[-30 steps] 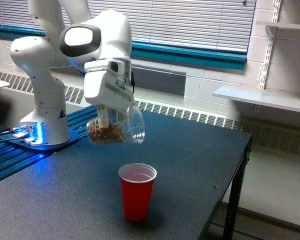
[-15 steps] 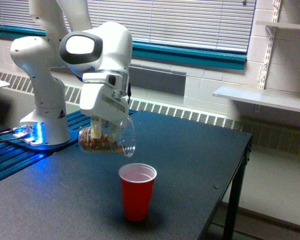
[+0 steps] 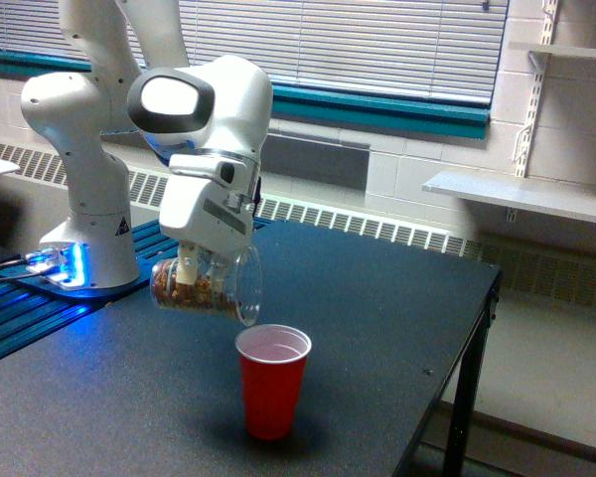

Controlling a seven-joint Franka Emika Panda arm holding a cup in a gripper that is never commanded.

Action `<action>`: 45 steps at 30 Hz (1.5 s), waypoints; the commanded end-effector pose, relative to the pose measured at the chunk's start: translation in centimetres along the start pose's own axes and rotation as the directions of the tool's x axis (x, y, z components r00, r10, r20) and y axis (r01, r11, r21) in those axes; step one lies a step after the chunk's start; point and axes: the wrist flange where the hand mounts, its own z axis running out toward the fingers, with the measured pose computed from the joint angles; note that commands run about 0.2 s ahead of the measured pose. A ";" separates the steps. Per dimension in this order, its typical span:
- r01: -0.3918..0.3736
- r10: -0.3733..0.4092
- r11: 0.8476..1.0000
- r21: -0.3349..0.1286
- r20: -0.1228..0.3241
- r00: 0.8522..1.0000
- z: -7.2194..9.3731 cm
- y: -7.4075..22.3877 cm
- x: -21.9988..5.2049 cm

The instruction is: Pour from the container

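Note:
The container (image 3: 207,286) is a clear plastic cup lying almost on its side in the air, with brown granular bits heaped toward its closed end. My gripper (image 3: 194,270) is shut on the container from above. Its open mouth faces the exterior view's right and hangs just above and left of the rim of a red cup (image 3: 272,381). The red cup stands upright on the dark table (image 3: 397,318), and its white inside shows nothing in it. No bits are falling.
The arm's white base (image 3: 84,229) stands on a blue-lit mount at the exterior view's left. The table's edge runs down the right side, with a floor gap beyond. A white wall shelf (image 3: 521,194) hangs at the right.
The gripper and container have turned, and the container has tipped further, so its mouth now sits close above the red cup's rim.

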 end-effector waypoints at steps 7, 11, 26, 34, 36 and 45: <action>0.120 -0.121 0.991 -0.059 -0.017 0.992 -0.9 -1.2 1.3; 0.143 -0.145 0.986 -0.090 -0.011 0.989 -0.9 -1.1 1.3; 0.216 -0.217 0.963 -0.159 0.008 0.976 -1.5 -1.6 1.6; 0.249 -0.250 0.953 -0.176 0.014 0.968 -1.9 -2.2 2.0; 0.259 -0.260 0.948 -0.184 0.015 0.965 -2.1 -2.3 2.2; 0.304 -0.304 0.928 -0.216 0.033 0.952 -2.5 -2.5 2.5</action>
